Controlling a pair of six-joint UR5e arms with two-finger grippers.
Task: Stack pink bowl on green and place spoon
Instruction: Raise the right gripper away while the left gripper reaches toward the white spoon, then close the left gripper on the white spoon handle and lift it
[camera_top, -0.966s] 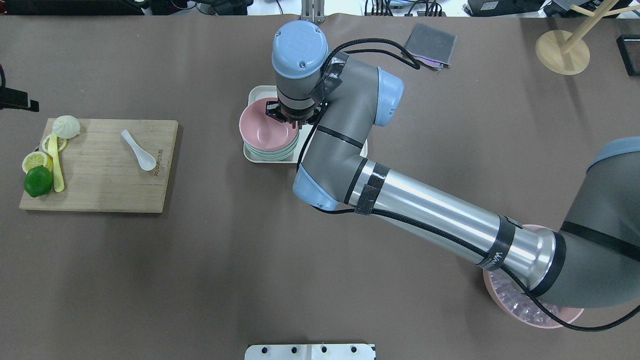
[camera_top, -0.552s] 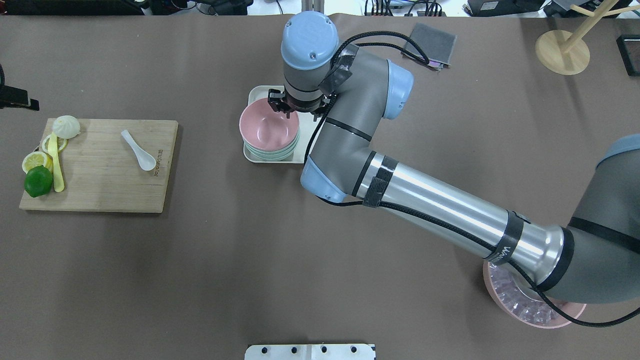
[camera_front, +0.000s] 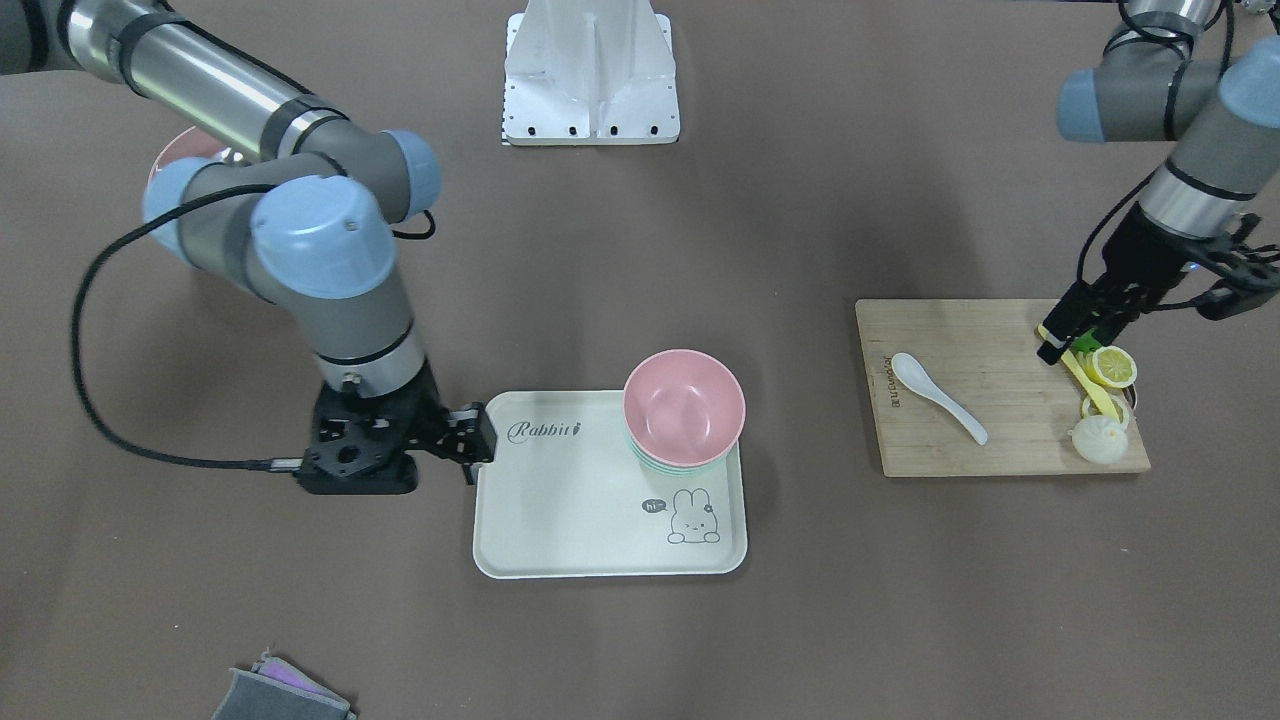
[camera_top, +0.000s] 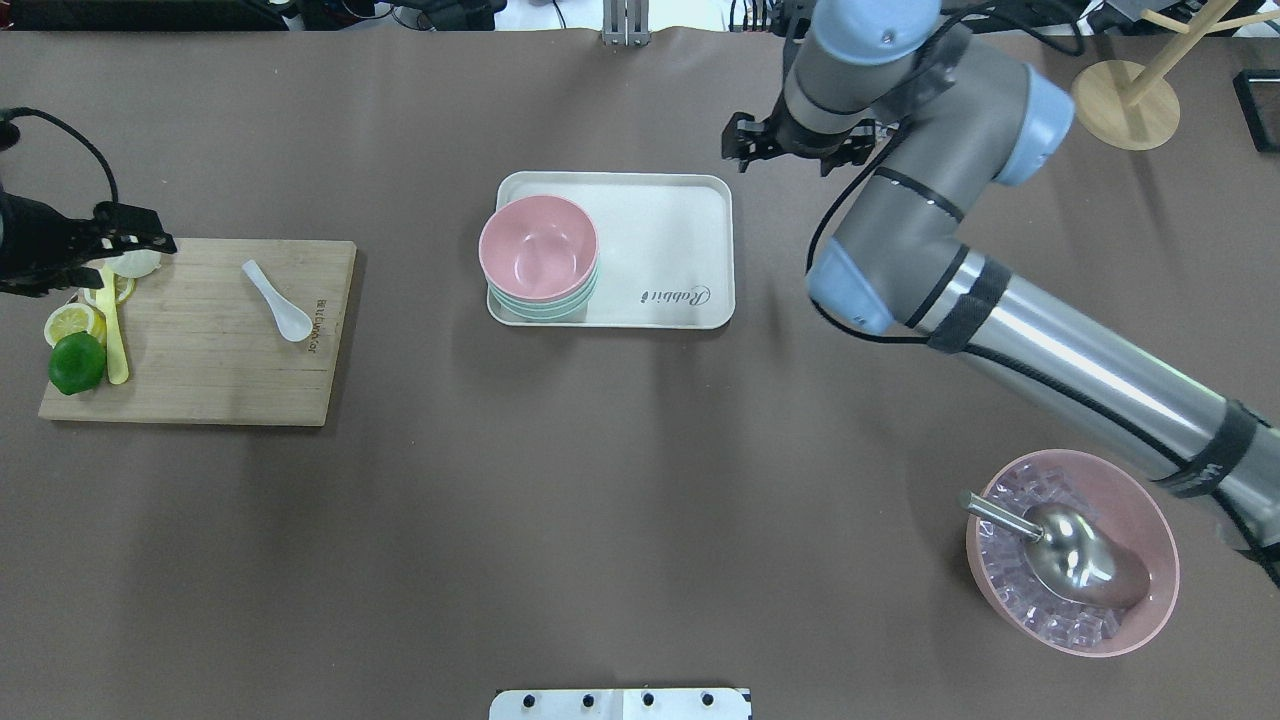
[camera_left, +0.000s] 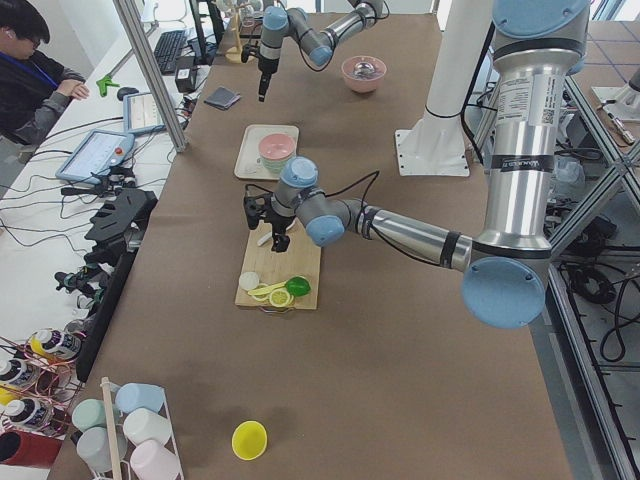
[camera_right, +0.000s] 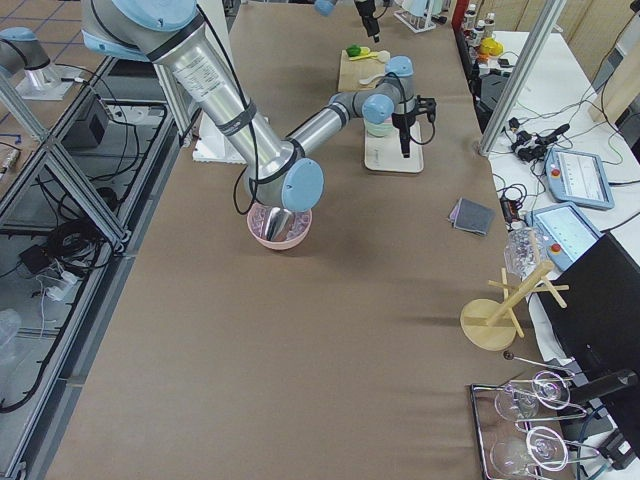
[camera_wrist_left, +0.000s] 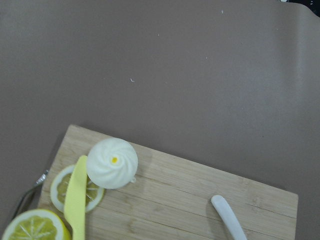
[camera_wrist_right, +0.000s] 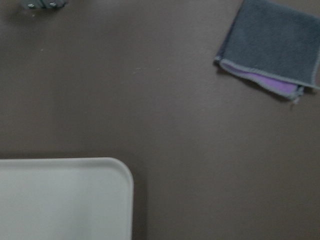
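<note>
The pink bowl (camera_top: 538, 248) (camera_front: 684, 405) sits nested on the stack of green bowls (camera_top: 545, 305) (camera_front: 680, 466) at one end of the white tray (camera_top: 660, 230) (camera_front: 560, 500). The white spoon (camera_top: 280, 300) (camera_front: 938, 397) lies on the wooden cutting board (camera_top: 220, 370); its handle shows in the left wrist view (camera_wrist_left: 227, 217). My right gripper (camera_top: 742, 142) (camera_front: 478, 440) is open and empty, just beyond the tray's far right corner. My left gripper (camera_top: 135, 238) (camera_front: 1058, 340) looks open and empty over the board's left end, apart from the spoon.
A lime (camera_top: 76, 362), lemon slices (camera_top: 72, 322), a yellow knife (camera_top: 115, 340) and a white bun (camera_wrist_left: 112, 163) lie on the board's left end. A pink bowl of ice with a metal scoop (camera_top: 1070, 560) stands on the near side, to the right. A grey cloth (camera_wrist_right: 272, 45) and a wooden stand (camera_top: 1125, 105) are on the far side, to the right.
My right gripper has left the pink bowl and moved right and away from me, past the tray's corner. My left gripper has come in over the board's left end. The pink bowl stays on the green stack.
</note>
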